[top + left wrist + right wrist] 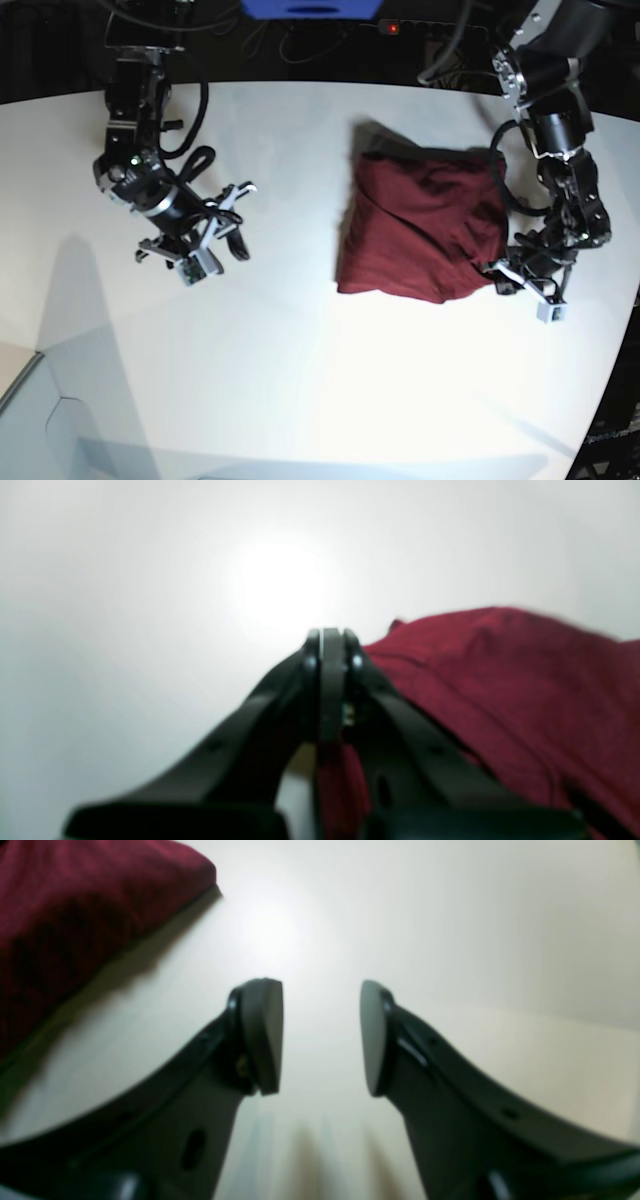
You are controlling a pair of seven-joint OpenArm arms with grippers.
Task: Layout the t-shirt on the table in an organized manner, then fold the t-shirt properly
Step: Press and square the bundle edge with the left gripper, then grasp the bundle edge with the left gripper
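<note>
The maroon t-shirt [425,225] lies folded into a rough rectangle on the white table [300,390], right of centre. My left gripper [497,272] sits at the shirt's lower right corner. In the left wrist view its fingertips [330,635] are pressed together, and red cloth [340,780] shows between the fingers behind them, with the shirt [500,680] spreading to the right. My right gripper [225,225] stands far to the left over bare table. It is open [321,1035] with nothing between its pads, and the shirt's corner [75,905] lies apart at upper left.
Dark cables and a blue object [310,8] sit beyond the table's back edge. The tabletop's curved edge [610,380] runs down the right side, and a lower grey surface [40,420] shows at bottom left.
</note>
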